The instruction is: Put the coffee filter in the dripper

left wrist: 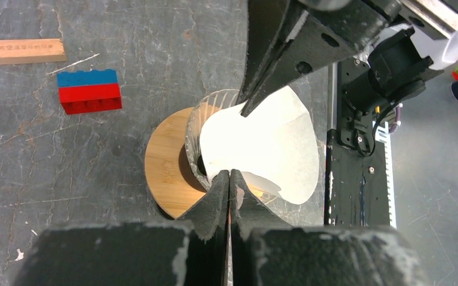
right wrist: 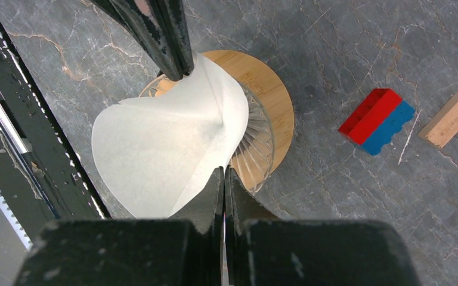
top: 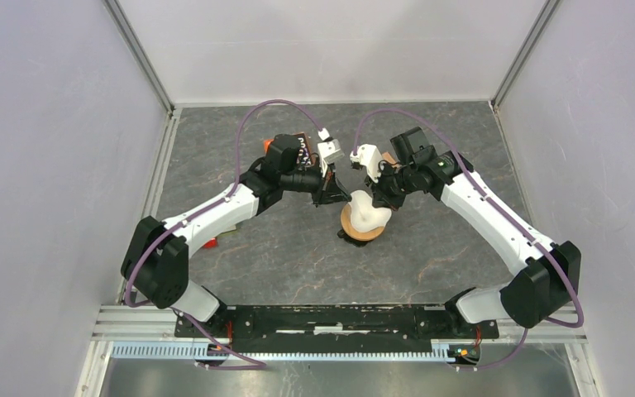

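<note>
While left claw (left wrist: pixel 229 179) and right claw (right wrist: pixel 223 176) pinch coffee filter (left wrist: pixel 268 140), dripper (left wrist: pixel 162 161) beneath

I'm in a lab test cell here: plain pale wall panels (top: pixel 41 165) in metal framing box me in on three sides. Under me a grey stone-pattern tabletop (top: pixel 298 256), an aluminium mounting rail (top: pixel 132 318), a toy brick (left wrist: pixel 89 91) lying about.

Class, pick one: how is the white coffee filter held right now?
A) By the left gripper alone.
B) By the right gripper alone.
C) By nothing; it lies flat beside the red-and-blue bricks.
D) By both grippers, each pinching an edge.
D: the left gripper and the right gripper are each shut on an edge of the coffee filter, over the dripper.
</note>
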Controlling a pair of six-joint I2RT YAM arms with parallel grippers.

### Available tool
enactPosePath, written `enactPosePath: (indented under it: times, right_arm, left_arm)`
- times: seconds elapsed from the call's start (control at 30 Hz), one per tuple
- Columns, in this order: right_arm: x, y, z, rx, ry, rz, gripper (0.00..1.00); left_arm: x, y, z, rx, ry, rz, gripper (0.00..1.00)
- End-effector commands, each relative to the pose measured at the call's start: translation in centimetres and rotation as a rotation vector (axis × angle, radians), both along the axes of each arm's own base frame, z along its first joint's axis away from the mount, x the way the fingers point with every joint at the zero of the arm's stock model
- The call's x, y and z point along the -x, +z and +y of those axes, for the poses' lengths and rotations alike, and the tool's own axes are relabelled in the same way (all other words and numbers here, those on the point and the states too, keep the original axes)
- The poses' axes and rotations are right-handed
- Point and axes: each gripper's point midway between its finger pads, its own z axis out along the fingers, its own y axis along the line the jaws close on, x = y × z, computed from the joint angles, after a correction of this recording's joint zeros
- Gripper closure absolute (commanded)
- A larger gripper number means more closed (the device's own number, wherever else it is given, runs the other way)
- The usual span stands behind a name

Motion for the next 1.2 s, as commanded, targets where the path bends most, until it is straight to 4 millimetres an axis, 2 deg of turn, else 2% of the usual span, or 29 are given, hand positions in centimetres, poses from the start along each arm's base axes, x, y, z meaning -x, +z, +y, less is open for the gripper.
enactPosePath:
  times: [0.0,0.27,0.37,0.6,0.93,1.17]
  right_arm:
    - [-0.4,0.1,0.5,-0.024,-0.003,-0.004,0.99]
    - [-0.7,0.0,0.5,-0.02,-0.008,-0.008,0.92]
    - [-0.9,0.0,0.5,-0.016,-0.008,-0.01,0.87]
    - [-0.9,0.0,0.6,-0.014,-0.005,-0.01,0.85]
    - [-1.6,1.6,0.0,-0.002,-0.03,-0.078,0.63]
    - [-1.8,2.8,-0.4,0.002,-0.04,-0.107,0.55]
  left_arm:
    - [1.0,1.3,0.0,0.032,-0.081,-0.095,0.98]
    - [1.3,-0.4,0.7,-0.026,-0.105,-0.117,0.98]
    - [1.0,-0.6,0.6,-0.037,-0.105,-0.124,0.98]
    - [0.9,-0.9,0.7,-0.046,-0.114,-0.158,0.98]
    - [0.7,-1.1,1.1,-0.067,-0.129,-0.221,0.98]
    - [0.7,-1.2,1.2,-0.074,-0.132,-0.234,0.98]
